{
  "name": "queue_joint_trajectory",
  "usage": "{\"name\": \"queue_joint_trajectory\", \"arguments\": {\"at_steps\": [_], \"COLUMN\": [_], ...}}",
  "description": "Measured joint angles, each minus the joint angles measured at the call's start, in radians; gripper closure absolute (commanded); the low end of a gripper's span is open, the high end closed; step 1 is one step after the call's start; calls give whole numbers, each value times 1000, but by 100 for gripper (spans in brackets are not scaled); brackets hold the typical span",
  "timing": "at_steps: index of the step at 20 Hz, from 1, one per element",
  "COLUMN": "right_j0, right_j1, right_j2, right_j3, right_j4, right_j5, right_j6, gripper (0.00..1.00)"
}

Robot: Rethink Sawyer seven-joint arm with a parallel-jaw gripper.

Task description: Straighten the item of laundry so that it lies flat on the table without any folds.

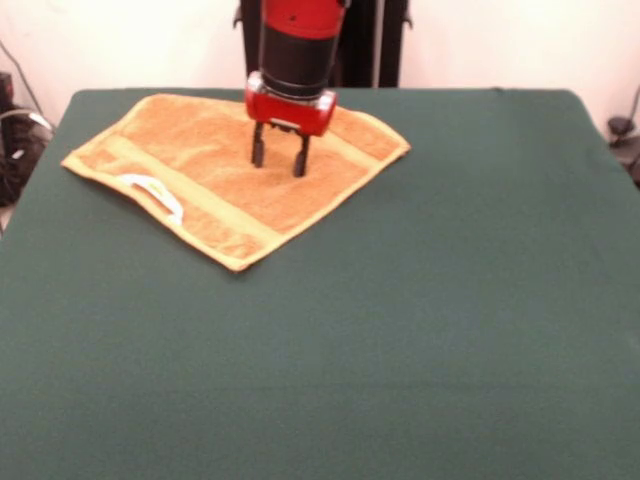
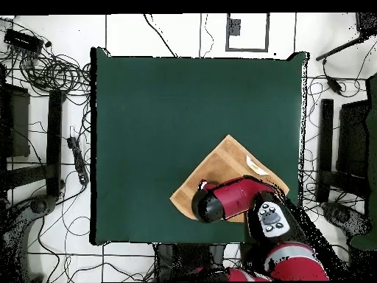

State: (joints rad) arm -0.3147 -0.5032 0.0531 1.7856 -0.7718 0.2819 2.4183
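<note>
Front view: we see the gripper (image 1: pixel 279 157) straight over the towel (image 1: pixel 225 175), fingers spread, nothing between them, tips at or just above the terry; contact we cannot tell. So the cloth lies directly below the hand, not off to any side. The towel sits at about 10 o'clock on the table (image 1: pixel 400 330), turned like a diamond, long axis from 10 to 4 o'clock, one corner pointing at 6. A white label (image 1: pixel 160 193) sits on the edge at 8 o'clock from the gripper. It looks nearly flat to us; any fold left is probably under the arm, hard to judge. Nothing else on the cloth top, nothing blocks a move.

Overhead view: the towel (image 2: pixel 224 166) lies at 5 o'clock on the table (image 2: pixel 162 110), near the robot's edge. The arm (image 2: pixel 235 200) covers its lower half and hides the gripper. Cables and stands ring the table on the floor, well apart from the towel.
</note>
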Motion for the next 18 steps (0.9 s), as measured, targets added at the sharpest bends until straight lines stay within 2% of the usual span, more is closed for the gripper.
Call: {"name": "queue_joint_trajectory", "arguments": {"at_steps": [9, 13, 18], "right_j0": [117, 126, 113], "right_j1": [24, 30, 32], "right_j2": [-72, -74, -72], "right_j3": [7, 23, 30], "right_j4": [174, 227, 242], "right_j5": [-84, -140, -169], "right_j6": [9, 9, 9], "gripper": [0, 0, 0]}}
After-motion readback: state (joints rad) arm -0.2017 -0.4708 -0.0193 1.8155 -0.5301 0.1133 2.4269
